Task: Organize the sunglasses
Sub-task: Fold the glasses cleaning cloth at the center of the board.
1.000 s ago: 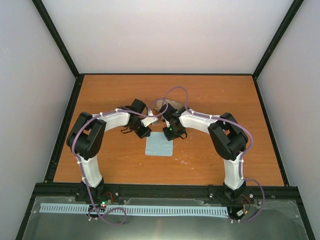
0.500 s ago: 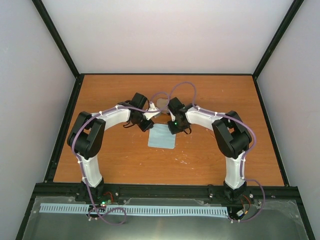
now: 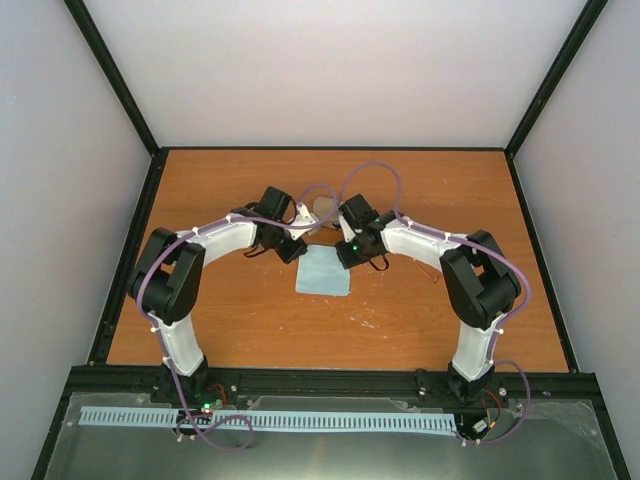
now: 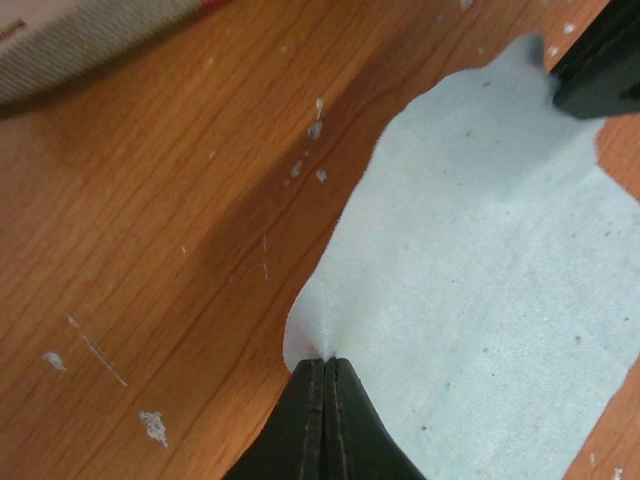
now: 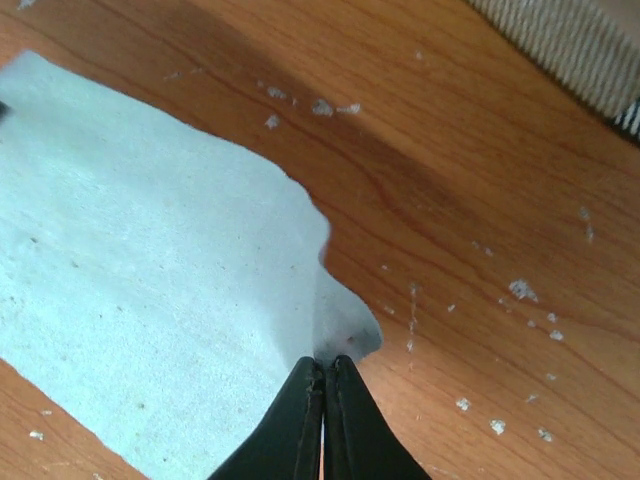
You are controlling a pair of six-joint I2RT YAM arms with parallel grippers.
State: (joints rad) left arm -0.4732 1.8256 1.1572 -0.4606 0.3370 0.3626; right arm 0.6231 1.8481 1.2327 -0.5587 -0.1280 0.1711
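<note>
At the near edge of the wooden table [image 3: 200, 300], the left arm [image 3: 180, 290] and right arm [image 3: 480, 290] rise from their bases and bend inward toward the middle. Their wrists almost meet there.

Between them, a pale blue cloth [image 3: 325, 272] lies spread on the wood, its near edge free. The left gripper [image 4: 325, 365] has its fingers pressed together on the cloth's far-left corner, and the fabric puckers into a small fold where it is pinched. The right gripper [image 5: 325, 368] is clamped the same way on the far-right corner, which curls up into its tips. In the left wrist view, the other gripper's dark fingertip shows at the opposite corner of the cloth. The fabric has tiny dark specks, and white flecks [image 4: 315, 130] dot the wood just beside it.

Just beyond the cloth, between the two wrists, lies the grey-striped case [image 3: 322, 208]. Each wrist view catches only a woven edge of it at the top of the frame. A sliver of red [image 4: 208, 4] shows against that edge in the left wrist view. The sunglasses cannot be made out clearly in any view, and I cannot tell whether that red belongs to them.
</note>
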